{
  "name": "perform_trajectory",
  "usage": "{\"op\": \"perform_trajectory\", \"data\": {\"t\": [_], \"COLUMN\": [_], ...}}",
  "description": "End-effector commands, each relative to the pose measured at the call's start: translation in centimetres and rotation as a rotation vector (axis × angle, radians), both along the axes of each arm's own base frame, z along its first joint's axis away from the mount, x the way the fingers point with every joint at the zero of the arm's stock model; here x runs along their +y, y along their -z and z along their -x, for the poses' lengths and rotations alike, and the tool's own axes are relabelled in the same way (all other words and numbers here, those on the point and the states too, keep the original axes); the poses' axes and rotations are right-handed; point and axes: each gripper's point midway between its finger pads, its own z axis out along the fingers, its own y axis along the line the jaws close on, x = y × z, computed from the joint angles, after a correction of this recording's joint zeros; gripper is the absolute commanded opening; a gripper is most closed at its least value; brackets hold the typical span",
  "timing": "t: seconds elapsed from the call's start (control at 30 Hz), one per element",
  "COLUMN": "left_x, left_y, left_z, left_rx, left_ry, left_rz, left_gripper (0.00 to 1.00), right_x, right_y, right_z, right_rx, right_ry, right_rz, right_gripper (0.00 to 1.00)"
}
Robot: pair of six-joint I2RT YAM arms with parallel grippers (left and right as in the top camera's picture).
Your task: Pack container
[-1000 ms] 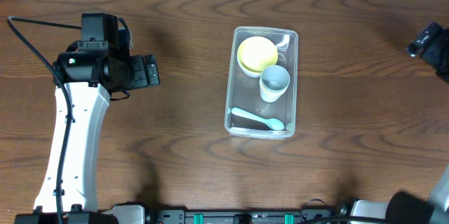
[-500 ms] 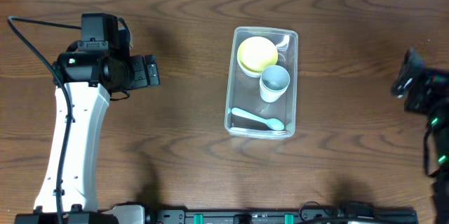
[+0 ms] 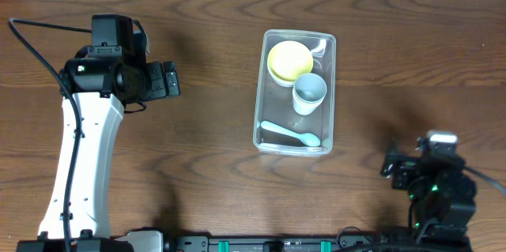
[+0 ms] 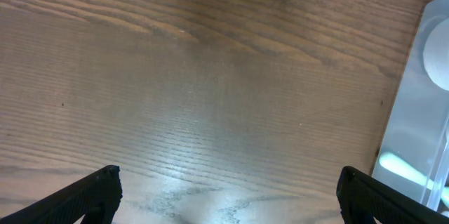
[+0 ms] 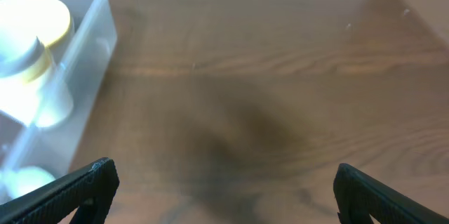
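The clear rectangular container (image 3: 263, 94) stands at the table's middle. It holds a yellow bowl (image 3: 289, 60), a pale blue-grey cup (image 3: 309, 92) and a light blue spoon (image 3: 289, 134). My left gripper (image 3: 169, 80) is open and empty, well to the left of the container; its wrist view shows the container's wall (image 4: 414, 122) at the right edge. My right gripper (image 3: 393, 169) is open and empty near the front right of the table; its wrist view shows the container (image 5: 84, 41) at the left with the yellow bowl (image 5: 38, 17) inside.
The table top is dark brown wood. The left arm's white link (image 3: 79, 157) runs along the left side. The right arm's base (image 3: 439, 197) sits at the front right edge.
The right arm has swung from the far right edge down toward the front right of the table. The left arm and the container's contents have not moved.
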Motion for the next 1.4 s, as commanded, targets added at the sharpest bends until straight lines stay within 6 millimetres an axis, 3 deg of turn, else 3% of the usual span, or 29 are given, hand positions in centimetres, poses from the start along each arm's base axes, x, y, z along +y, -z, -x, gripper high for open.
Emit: {"op": "perform_trajectory", "data": {"t": [0.0,0.33,1.13,1.23,1.37], "left_x": [0.3,0.3,0.3,0.0,-0.4], "left_y": [-0.3,-0.3,-0.3,-1.0,-3.4], "left_z": [-0.1,-0.1,-0.1,0.3,1.8], "left_rx": [-0.007,-0.007,-0.006,-0.03,-0.113], "left_ry": [-0.009,-0.009,-0.009,-0.001,0.011], "left_rz": [-0.007,-0.007,-0.007,-0.007,-0.008], "left_gripper": [0.98,0.98,0.98,0.98,0.98], "right_x": [0.5,1.0,1.1,1.1,1.1], "right_y": [1.8,5.8,5.7,5.7,5.7], "right_z": [0.2,-0.6,-0.6,-0.6,-0.6], "right_rx": [-0.021,-0.057,-0.063,-0.063,-0.063], "right_ry": [-0.033,-0.059,-0.065,-0.065,-0.065], "right_rz": [-0.001,-0.01,-0.013,-0.013,-0.013], "right_gripper": [0.99,0.99,0.99,0.99,0.99]}}
